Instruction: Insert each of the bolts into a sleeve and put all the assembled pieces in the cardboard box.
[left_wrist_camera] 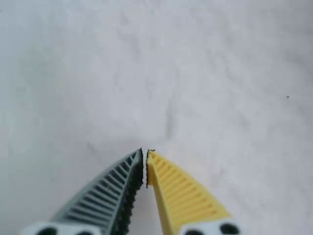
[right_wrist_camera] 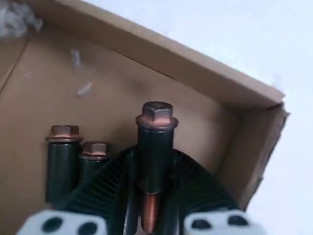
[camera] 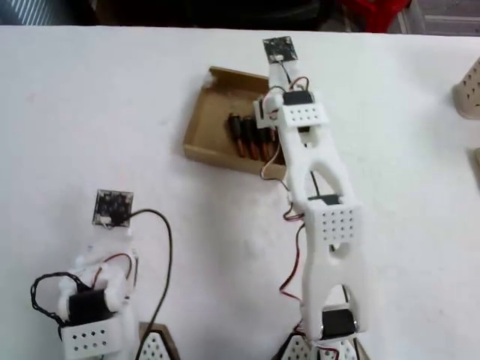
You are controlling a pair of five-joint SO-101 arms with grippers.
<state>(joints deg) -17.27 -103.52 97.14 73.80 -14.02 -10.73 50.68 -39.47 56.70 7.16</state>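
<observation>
Several sleeved bolts lie in the cardboard box; the right gripper clamps another sleeved bolt by its sleeve above the box floor. Judged rigid and slick: grip mid-sleeve. Left gripper is closed, empty.

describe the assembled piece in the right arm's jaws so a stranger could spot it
Find the cardboard box on the white table. Dark sleeves with copper bolt heads lie in it side by side. Yours is the piece between the right arm's jaws, bare copper thread showing below its sleeve.
</observation>
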